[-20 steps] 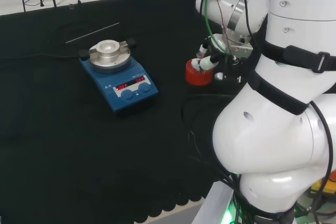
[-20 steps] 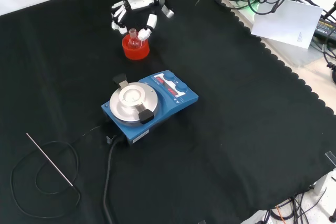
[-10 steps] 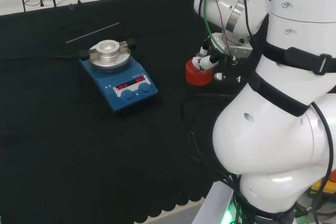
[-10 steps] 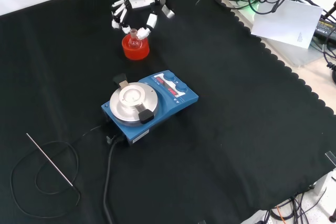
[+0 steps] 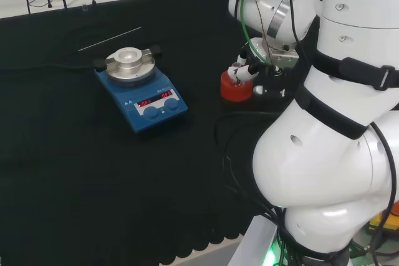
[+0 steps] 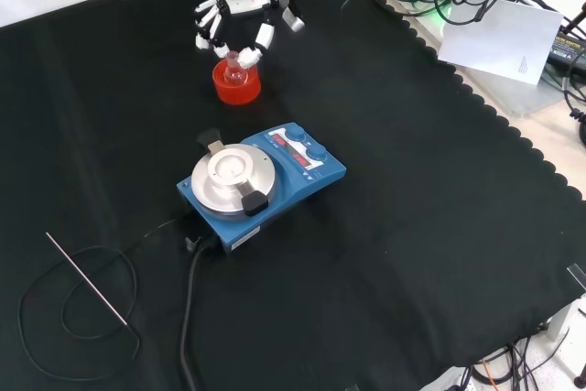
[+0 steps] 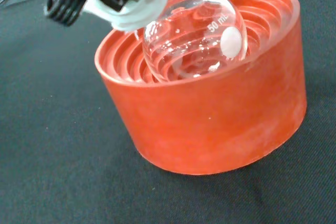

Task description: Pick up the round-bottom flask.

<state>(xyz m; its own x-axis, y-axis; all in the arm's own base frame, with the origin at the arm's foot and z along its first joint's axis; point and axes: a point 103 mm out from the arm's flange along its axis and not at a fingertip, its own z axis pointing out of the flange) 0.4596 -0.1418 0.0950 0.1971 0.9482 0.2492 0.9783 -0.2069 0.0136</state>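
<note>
The hand (image 6: pixel 240 17) hangs over the red ribbed stand (image 6: pixel 236 83) near the far edge of the cloth in the front view, its fingers (image 6: pixel 264 38) curled in around the neck of the round-bottom flask (image 6: pixel 234 67); in the wrist view a white fingertip (image 7: pixel 137 10) lies against the glass where the neck meets the bulb, though how far the fingers close behind the neck cannot be told; the bulb (image 7: pixel 194 40) sits in the ribbed bowl of the stand (image 7: pixel 210 119).

Against the pictures of a second ago, the fingers have drawn in closer about the neck; the flask and stand have not moved.

In the front view the blue hotplate stirrer (image 6: pixel 260 182) stands well apart, nearer the camera; bare black cloth (image 6: pixel 439 190) lies open to the right of it; a thin metal rod (image 6: pixel 86 280) and a loop of black cable (image 6: pixel 78 318) lie at the lower left, far from the hand.

In the head view the arm's white links (image 5: pixel 330 123) cover the right side but leave much of the hand (image 5: pixel 244 70) in sight; the stand (image 5: pixel 235 86) shows beside them, the clear flask barely discernible above it.
</note>
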